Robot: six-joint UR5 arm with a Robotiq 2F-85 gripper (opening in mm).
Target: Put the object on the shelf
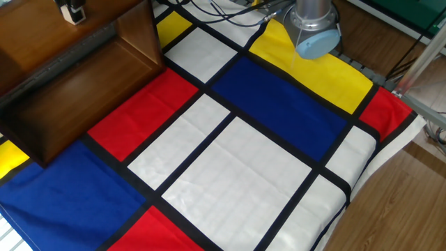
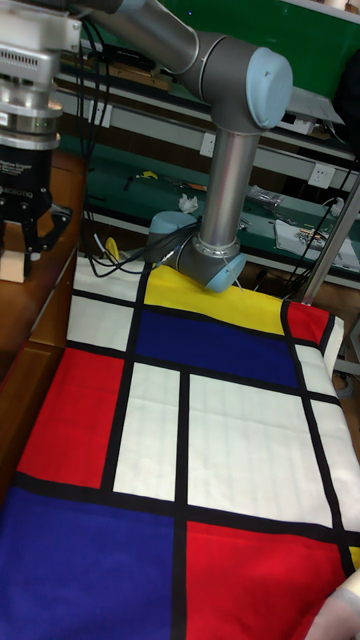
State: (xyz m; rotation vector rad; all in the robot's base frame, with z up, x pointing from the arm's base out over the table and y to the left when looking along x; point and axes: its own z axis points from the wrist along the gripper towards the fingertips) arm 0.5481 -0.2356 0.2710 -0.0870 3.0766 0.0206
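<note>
Colour-block tablecloth (image 1: 230,160), gripper (image 2: 20,262) vertical over shelf (image 1: 63,77), clamped on cube (image 2: 12,268).

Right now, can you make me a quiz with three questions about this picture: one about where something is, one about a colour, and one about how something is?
1. Where is the tool?
A. Over the wooden shelf
B. Over the big blue patch
C. Over the floor

2. What colour is the patch under the arm's base?
A. Red
B. Yellow
C. White

3. How is the patchwork cloth lying?
A. Rolled up
B. Folded in a pile
C. Spread flat

Answers: 1 A, the tool hangs above the shelf's top board. 2 B, the yellow patch lies around the base. 3 C, its patches lie open across the table.
</note>
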